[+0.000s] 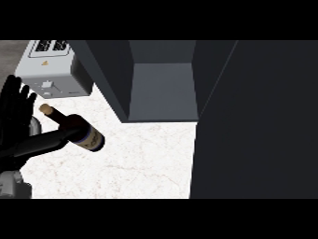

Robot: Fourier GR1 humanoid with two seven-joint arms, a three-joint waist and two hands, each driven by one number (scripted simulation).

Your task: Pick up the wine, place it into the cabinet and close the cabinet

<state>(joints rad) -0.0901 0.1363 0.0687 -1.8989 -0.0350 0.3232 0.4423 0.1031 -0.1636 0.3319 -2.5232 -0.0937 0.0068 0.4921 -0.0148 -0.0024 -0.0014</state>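
Wine stands upright at the left robot hand.

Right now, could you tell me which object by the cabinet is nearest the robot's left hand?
The upright, corked wine bottle, against the left hand; the white toaster sits farther back.

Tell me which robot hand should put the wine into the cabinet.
Left. The left robot hand is at the wine bottle, near the open cabinet; the right robot hand is out of view.
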